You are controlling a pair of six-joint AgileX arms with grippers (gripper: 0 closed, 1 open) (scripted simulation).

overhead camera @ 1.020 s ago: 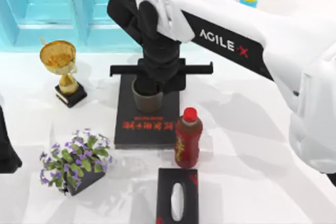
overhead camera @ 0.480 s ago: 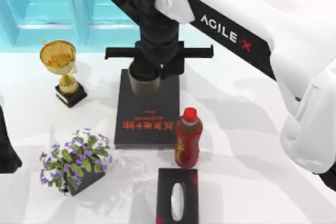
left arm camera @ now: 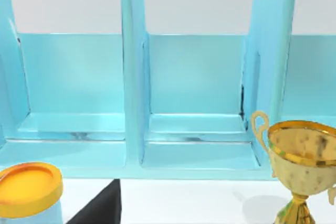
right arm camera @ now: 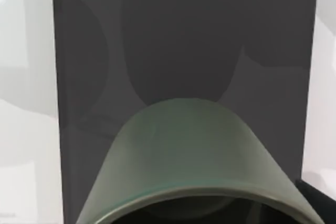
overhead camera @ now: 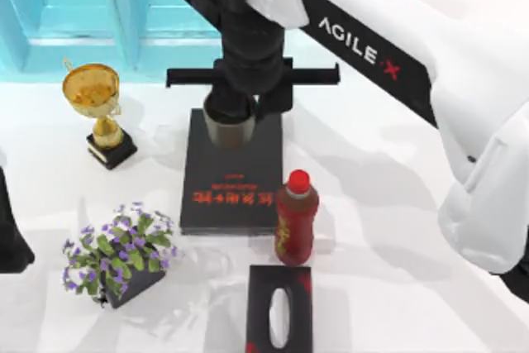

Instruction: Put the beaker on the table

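Top view shows the right claw [overhead camera: 231, 112] clenched on the beaker [overhead camera: 231, 131], held above the far end of the black book [overhead camera: 231, 173] — carry it sideways past the book's edge, level, and lower onto bare worktop [overhead camera: 372, 188] before releasing. Left arm idles at the left edge.

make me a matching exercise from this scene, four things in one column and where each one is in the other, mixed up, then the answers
Things:
1. beaker
2. gold trophy
3. red bottle
4. purple flower pot

Places:
A. by the black book's near right corner
B. table's near left part
C. held under the right gripper, over the book's far end
D. far left of the table

Pairs: 1-C, 2-D, 3-A, 4-B
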